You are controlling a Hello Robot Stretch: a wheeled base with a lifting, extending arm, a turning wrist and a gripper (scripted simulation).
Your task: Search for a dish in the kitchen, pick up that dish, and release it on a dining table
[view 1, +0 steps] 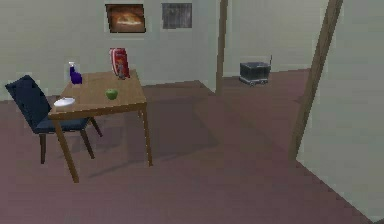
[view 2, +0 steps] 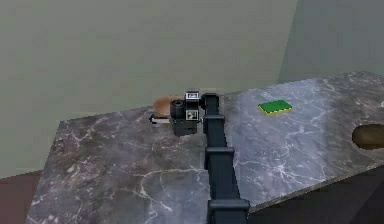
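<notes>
At nine o'clock in the forward view, blue chair (view 1: 30, 100) drawn up to the dining table (view 1: 130, 96). On the tabletop, left to right: white bowl-like thing (view 1: 64, 102) at the table's eight o'clock corner, blue bottle (view 1: 72, 72) at ten, green round fruit (view 1: 112, 94) near the middle, red box (view 1: 119, 62) at twelve. Higher on the wall, at eleven and twelve, orange picture (view 1: 125, 17) and grey picture (view 1: 177, 15). Farther right, grey box (view 1: 255, 71) on the floor at two o'clock, then wooden post (view 1: 318, 70) at three.

Across the arm side view, marble counter (view 2: 100, 160) from nine o'clock to three. Rising from six, arm (view 2: 218, 160). At its eleven o'clock, gripper (view 2: 156, 118), with a brownish rounded blob (view 2: 162, 102) at its far end, on the stone or just over it. Probably the dish, though too small to call for certain. Claw state, grasping or released: impossible to tell. At two o'clock, green pad (view 2: 274, 107). At three, brown lump (view 2: 370, 135) by the edge.

Looks light and stiff, likely glazed and so slippery, breakable if dropped. Best taken at the rim, one finger inside and one outside, kept level, then set down gently on the table's bare stretch at its four o'clock.
</notes>
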